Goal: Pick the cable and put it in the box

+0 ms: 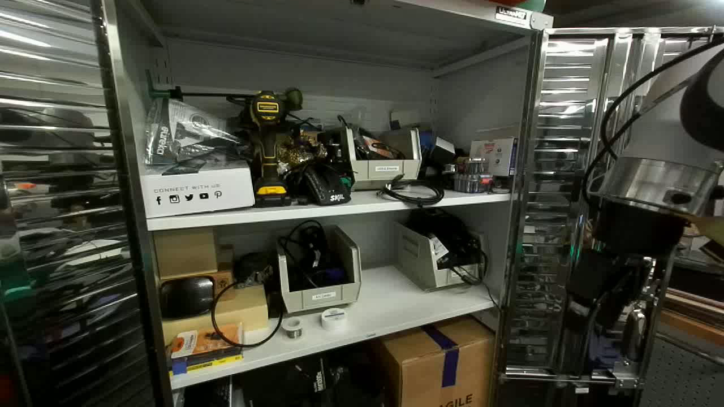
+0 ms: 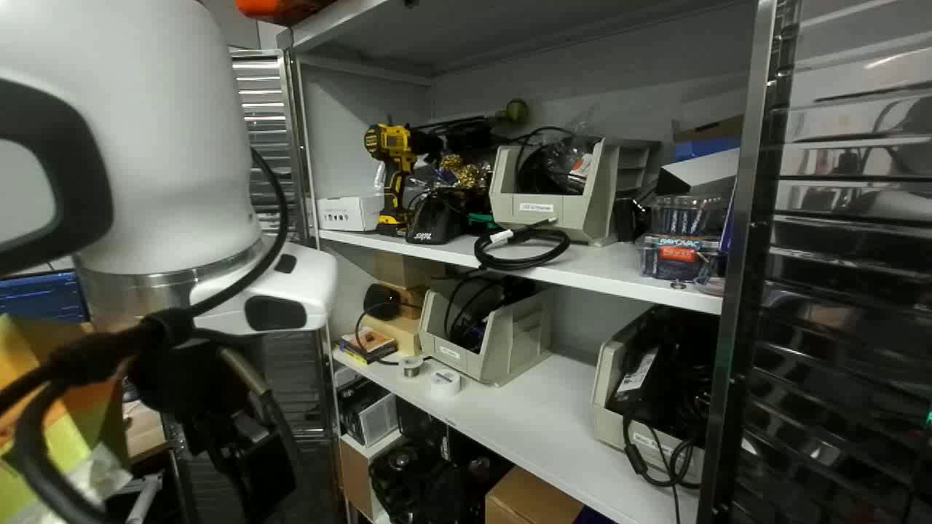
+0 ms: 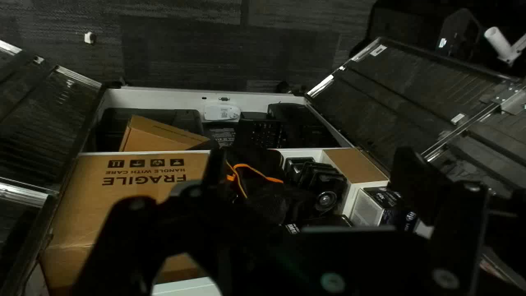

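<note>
In an exterior view, the coiled cable is lying up front on the upper shelf, prob. for reach. In an exterior view, the bin (likely task's box) is sitting at cable's 1 o'clock. Wrist view: gripper is hanging empty afaict, jaws spread, presumably pre-grasp.

Wrist view: I read FRAGILE and HANDLE WITH CARE, upside down, plus four symbols, on a brown carton. In an exterior view, ULTRAHD on a plate at the top of the cabinet; CONNECT WITH US above five social-media icons on a white box. Both exterior views: SKIL on a black object. RAYOVAC on a battery pack. Labels on pale bins: too blurred.
</note>
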Action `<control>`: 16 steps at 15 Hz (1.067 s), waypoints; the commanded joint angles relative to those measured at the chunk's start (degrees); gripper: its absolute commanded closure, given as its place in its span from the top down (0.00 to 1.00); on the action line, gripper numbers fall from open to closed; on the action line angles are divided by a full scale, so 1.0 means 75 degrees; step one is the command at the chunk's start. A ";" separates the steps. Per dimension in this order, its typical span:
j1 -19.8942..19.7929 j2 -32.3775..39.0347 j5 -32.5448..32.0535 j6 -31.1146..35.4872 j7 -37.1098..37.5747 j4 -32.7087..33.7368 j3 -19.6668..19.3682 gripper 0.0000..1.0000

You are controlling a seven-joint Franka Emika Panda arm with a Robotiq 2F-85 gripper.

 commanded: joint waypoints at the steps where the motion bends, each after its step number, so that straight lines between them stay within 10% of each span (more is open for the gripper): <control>1: -0.0080 0.0009 0.0061 -0.0034 -0.0051 0.0018 0.0075 1.00; 16: -0.0038 0.0442 0.0254 0.0556 -0.0132 0.0185 -0.0080 1.00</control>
